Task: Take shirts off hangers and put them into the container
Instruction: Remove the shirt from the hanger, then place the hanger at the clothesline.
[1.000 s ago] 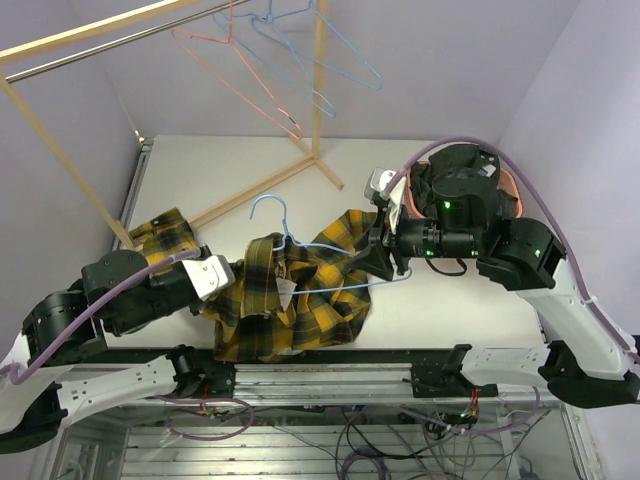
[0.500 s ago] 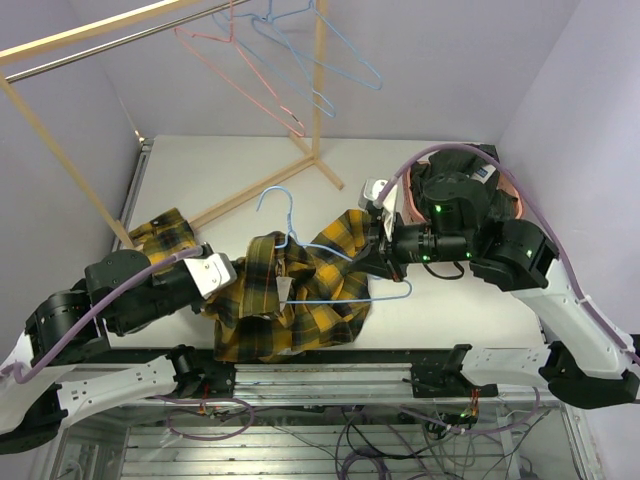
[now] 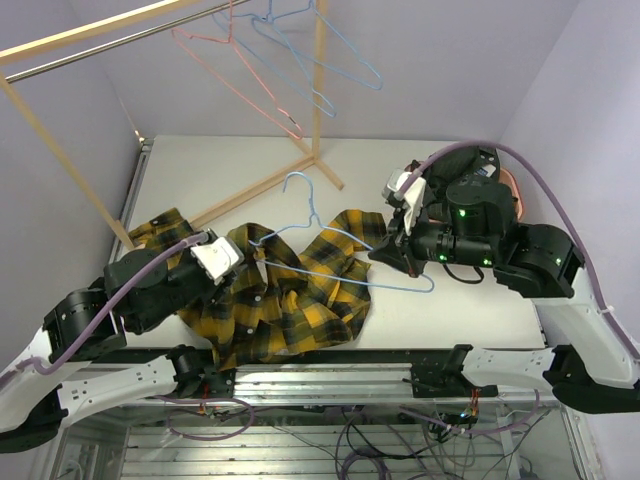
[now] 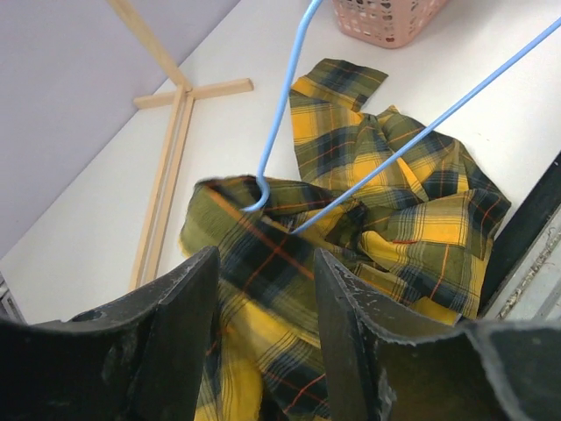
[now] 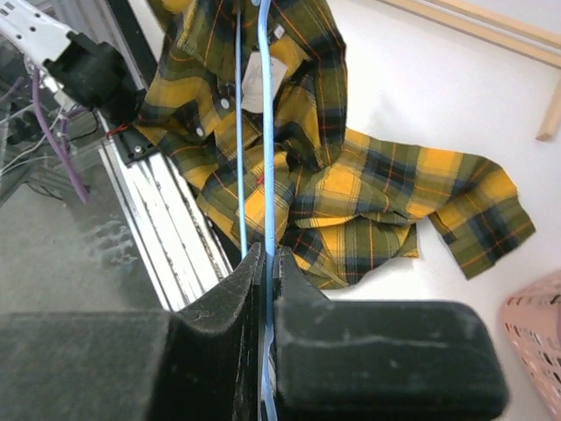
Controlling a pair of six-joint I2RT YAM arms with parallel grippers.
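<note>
**Free the wire from the fold**

Your right hand [image 5: 266,254] is clenched on the thin light-blue hanger [image 5: 266,132]. Your left hand [image 4: 263,254] is released above the limp yellow-and-black plaid shirt [image 3: 300,310], crumpled on the counter [image 3: 240,170]. One wire corner looks caught in a fold, so pin the cloth and draw the hanger sideways. The lattice-sided pink container [image 4: 386,22] stands beyond.

hanger [image 5: 266,132] farther out; left jaws now apart

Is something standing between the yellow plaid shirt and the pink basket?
Yes. The right gripper, shut on the blue hanger, and its arm sit between the shirt and the basket. One hanger corner is in the fabric.
</note>
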